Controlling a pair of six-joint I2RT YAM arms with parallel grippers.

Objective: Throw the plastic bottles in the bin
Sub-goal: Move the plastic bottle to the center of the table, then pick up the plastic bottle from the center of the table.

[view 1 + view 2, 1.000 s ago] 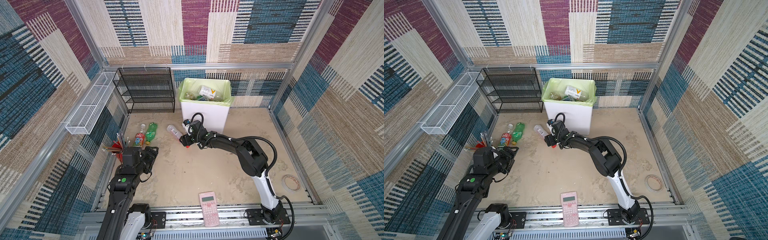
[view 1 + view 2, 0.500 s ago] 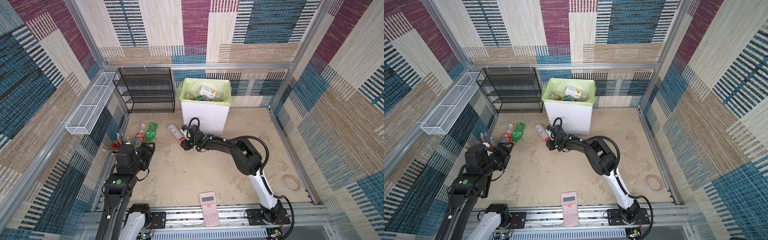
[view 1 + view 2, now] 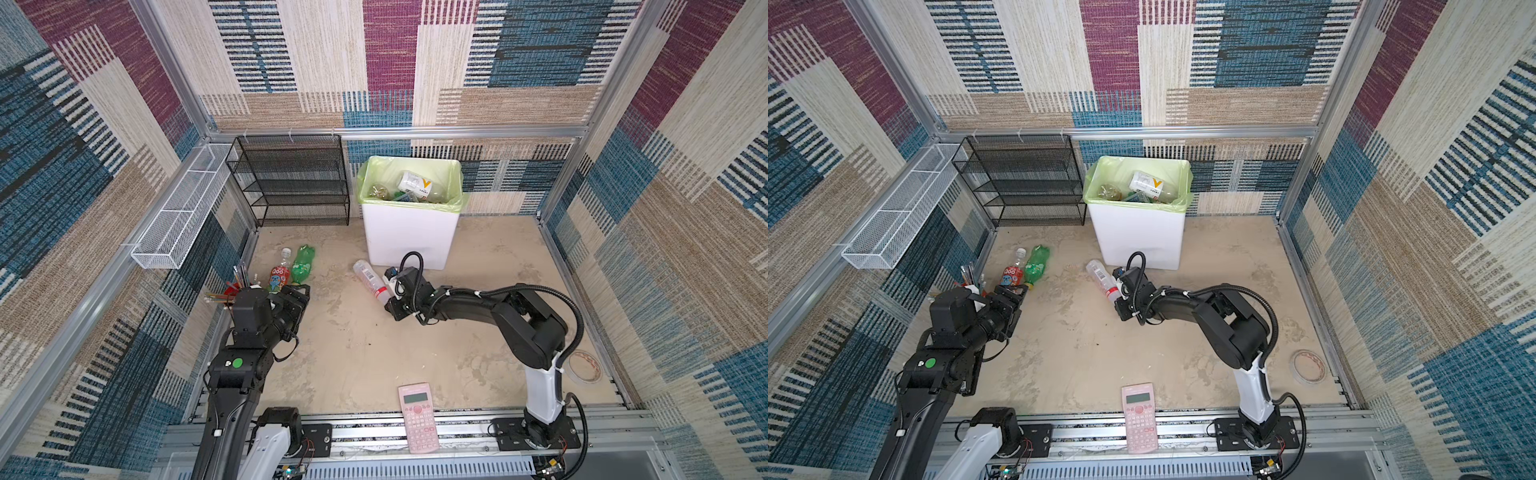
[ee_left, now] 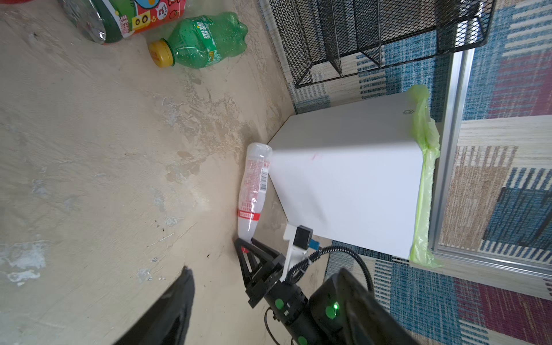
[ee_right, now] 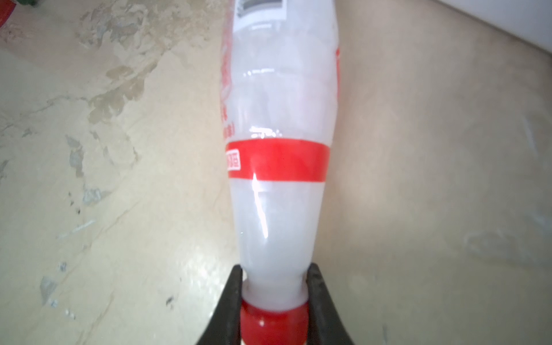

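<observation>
**Red-capped clear bottle gripped at its neck, just in front of the bin**

At the lower centre of a top view, a pink calculator (image 3: 418, 417) is seen on the front rail. Mid-frame, the right gripper (image 5: 274, 268) is closed on the neck of the red-capped clear bottle (image 3: 371, 279). The bottle's base is pointed toward the white bin (image 3: 409, 237) (just beside its lower left corner). Left of centre, the left gripper (image 3: 300, 294) is seen with jaws spread and empty. It is near a Qoo-labelled bottle (image 3: 279, 274) and a green bottle (image 3: 302, 264), which lie side by side. At upper centre, discarded bottles (image 3: 415, 185) are seen inside the green-lined bin.
</observation>
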